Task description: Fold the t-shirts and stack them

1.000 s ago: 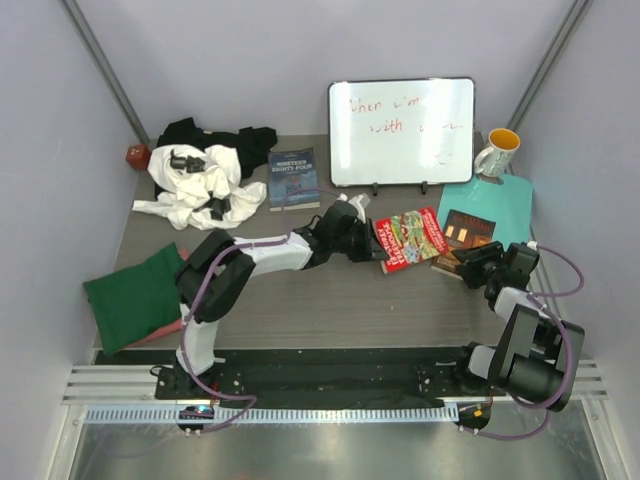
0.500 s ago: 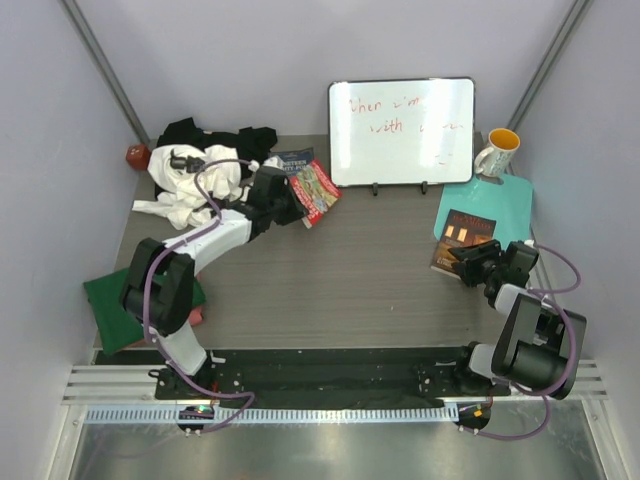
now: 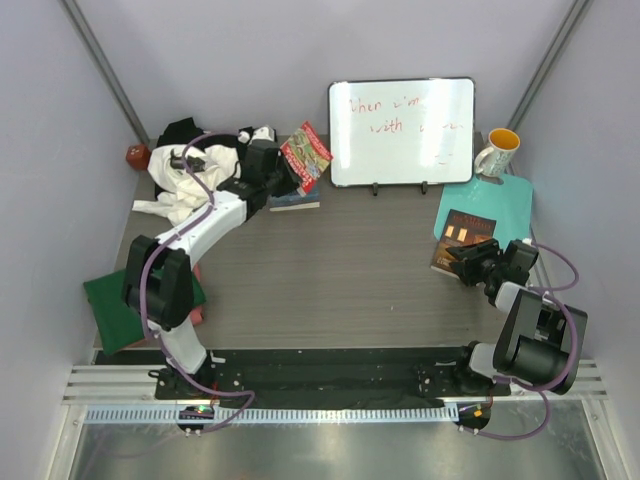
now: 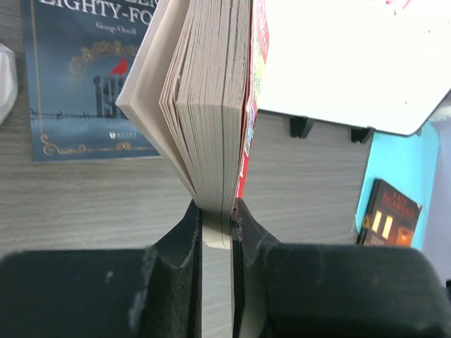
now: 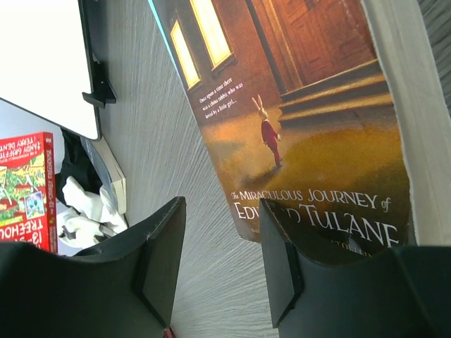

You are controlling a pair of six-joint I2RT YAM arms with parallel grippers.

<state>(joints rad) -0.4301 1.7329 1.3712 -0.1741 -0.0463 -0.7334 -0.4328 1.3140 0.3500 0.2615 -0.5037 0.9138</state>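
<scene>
My left gripper [image 4: 217,211] has its fingers pressed onto the bottom edge of the red book [image 4: 211,105], pinching it through the page block so it stands on edge above them. Under and just beyond those fingers lies the blue book [image 4: 84,77], flat on the table. Beside them, away from the whiteboard [image 3: 400,130], sits the crumpled white and black t-shirts heap [image 3: 195,185]. A green t-shirt [image 3: 130,300] lies folded well behind them, near the arm's base, with a salmon pink edge [image 3: 195,315] showing under it.

My right gripper [image 5: 222,211] has its fingers half spread, gripping nothing. The dark book [image 5: 303,127] lies just ahead of them, partly on the teal mat [image 3: 505,200].

I judge this to be clearing books, not folding; no shirt is in hand. Next I would lower the red book flat onto the blue 1 and release. Then those fingers can go to the heap and draw 1 shirt out.
</scene>
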